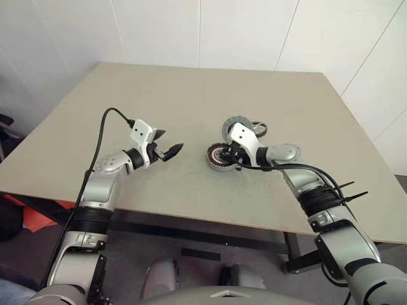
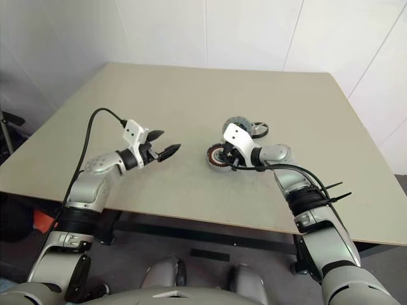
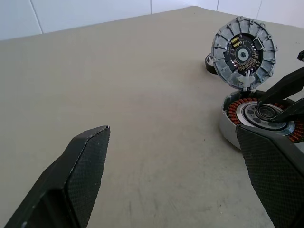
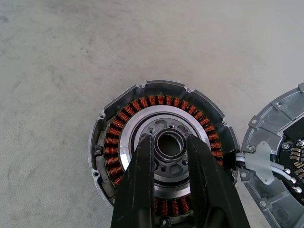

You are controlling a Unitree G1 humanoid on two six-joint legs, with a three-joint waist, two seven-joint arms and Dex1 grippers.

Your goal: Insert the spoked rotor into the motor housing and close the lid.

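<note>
On the beige table (image 1: 191,101), the round dark metal motor housing (image 4: 161,147) with its ring of copper-coloured windings lies right of centre, its thin grey metal lid (image 3: 243,53) standing open on its far-right rim. The right gripper (image 4: 170,142) points down over the housing's silver centre, its black fingers (image 4: 142,180) set narrowly on either side of a small metal ring (image 4: 169,144) there; whether they pinch it I cannot tell. The left gripper (image 1: 166,147) hovers level to the housing's left, well apart from it, jaws spread wide and holding nothing, while a black-rimmed disc, apparently the spoked rotor (image 1: 258,129), lies just past the lid.
</note>
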